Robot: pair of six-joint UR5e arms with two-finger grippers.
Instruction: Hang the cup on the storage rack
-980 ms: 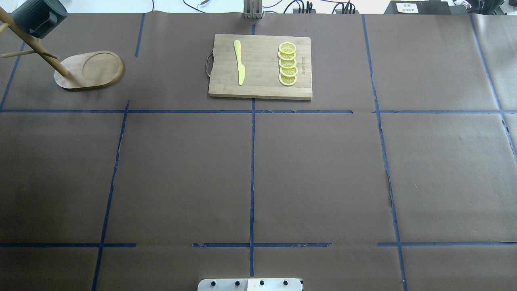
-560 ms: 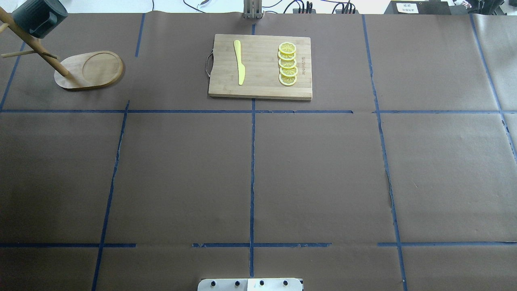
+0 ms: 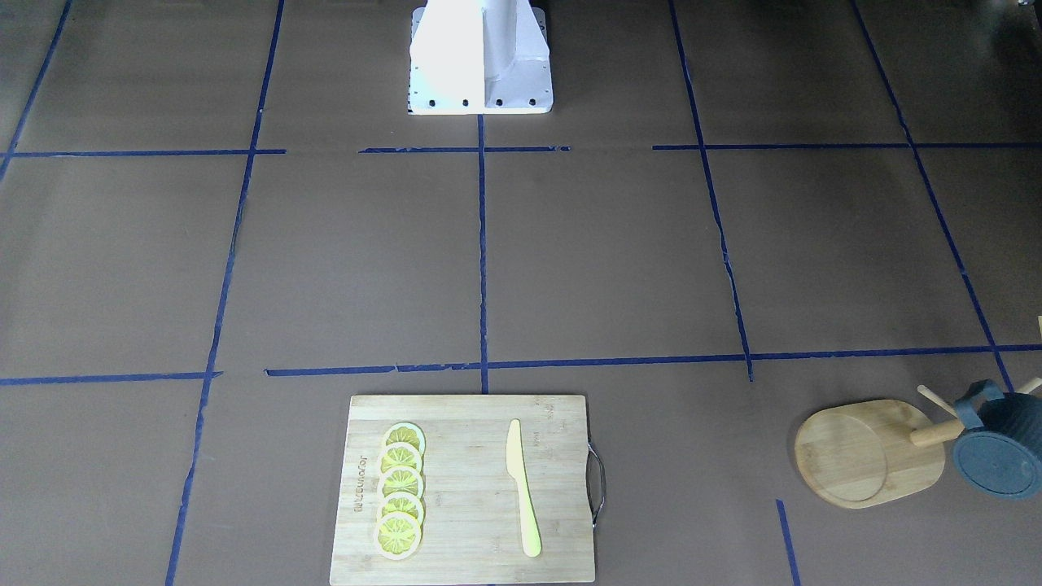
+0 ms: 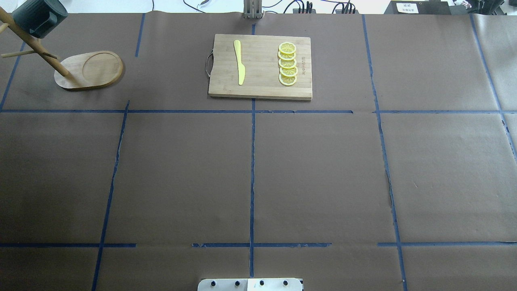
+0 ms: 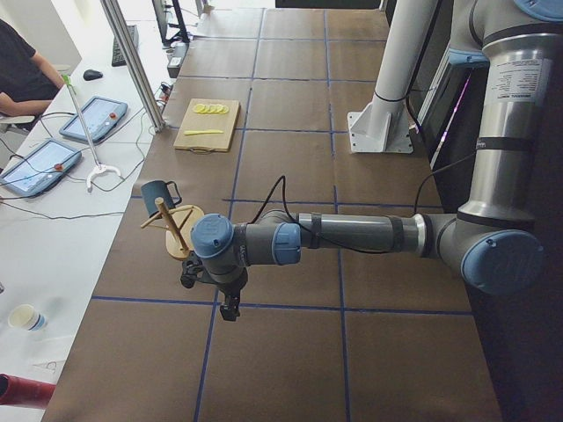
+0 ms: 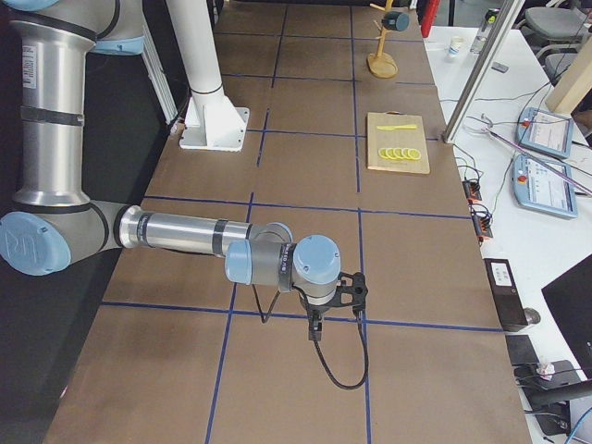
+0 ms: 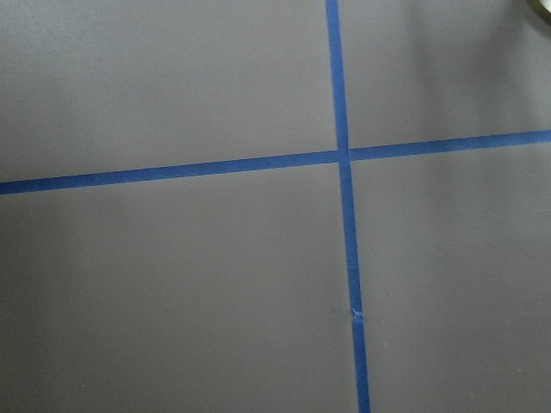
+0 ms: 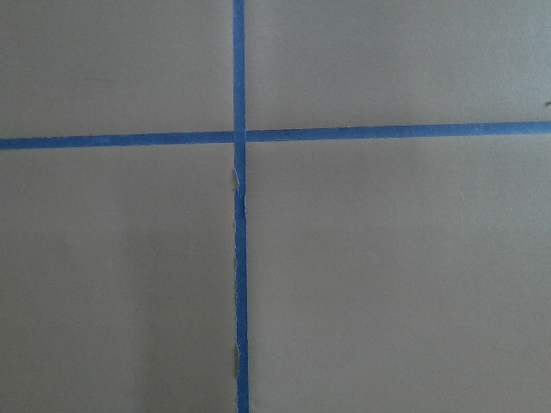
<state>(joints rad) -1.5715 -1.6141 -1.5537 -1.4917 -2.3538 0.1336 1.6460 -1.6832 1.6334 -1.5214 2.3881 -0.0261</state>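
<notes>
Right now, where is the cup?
In the overhead view the cup is at the far left corner, hanging on a peg of the wooden rack, well left of the cutting board.

One dark blue-grey ribbed mug (image 3: 997, 465), one light wooden mug tree (image 3: 867, 456) with thin pegs, one rectangular bamboo cutting board (image 3: 468, 521) with a metal handle, one pale yellow plastic knife (image 3: 521, 488), five round yellow lemon slices (image 3: 400, 482)

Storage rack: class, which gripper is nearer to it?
Left. The left gripper hangs close beside the storage rack; the right gripper hangs at the opposite end of the table, far from it.
</notes>
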